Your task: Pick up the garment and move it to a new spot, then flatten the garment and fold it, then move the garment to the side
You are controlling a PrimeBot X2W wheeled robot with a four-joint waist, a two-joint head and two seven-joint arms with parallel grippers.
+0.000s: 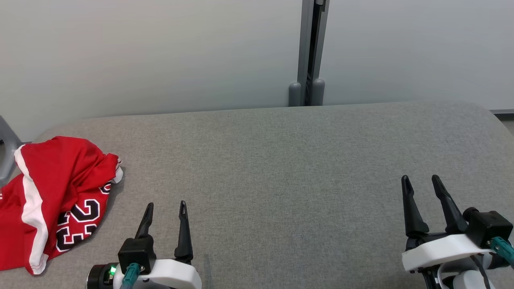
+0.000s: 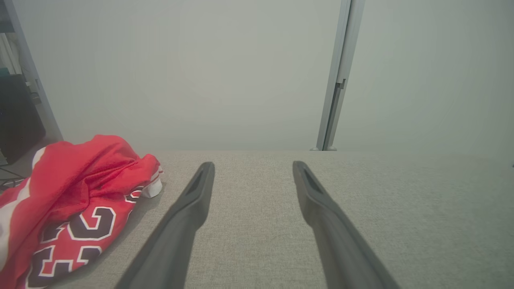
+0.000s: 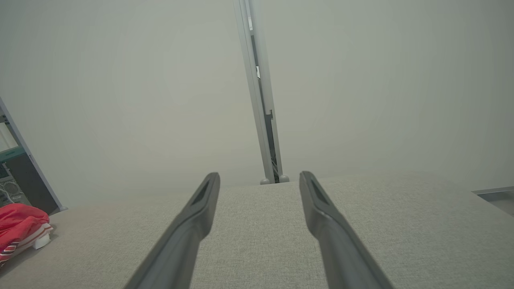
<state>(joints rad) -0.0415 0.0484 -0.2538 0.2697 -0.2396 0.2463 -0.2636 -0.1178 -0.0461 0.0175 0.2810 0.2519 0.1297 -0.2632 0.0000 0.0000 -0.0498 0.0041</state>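
Observation:
A red garment (image 1: pixel 52 192) with white stripes and black numbers lies crumpled at the far left of the grey fabric table (image 1: pixel 281 168). It shows at the lower left in the left wrist view as the garment (image 2: pixel 76 200), and as a small red heap (image 3: pixel 20 226) at the left edge of the right wrist view. My left gripper (image 1: pixel 166 208) stands open at the lower left, just right of the garment and apart from it. At the lower right my right gripper (image 1: pixel 421 181) is open too. Nothing sits between either pair of fingers.
A pale wall runs behind the table, with a grey vertical post (image 1: pixel 309 52) at the back edge. A grey frame part (image 1: pixel 7 152) stands beyond the table's left corner. Dark equipment (image 3: pixel 16 180) sits off the left side.

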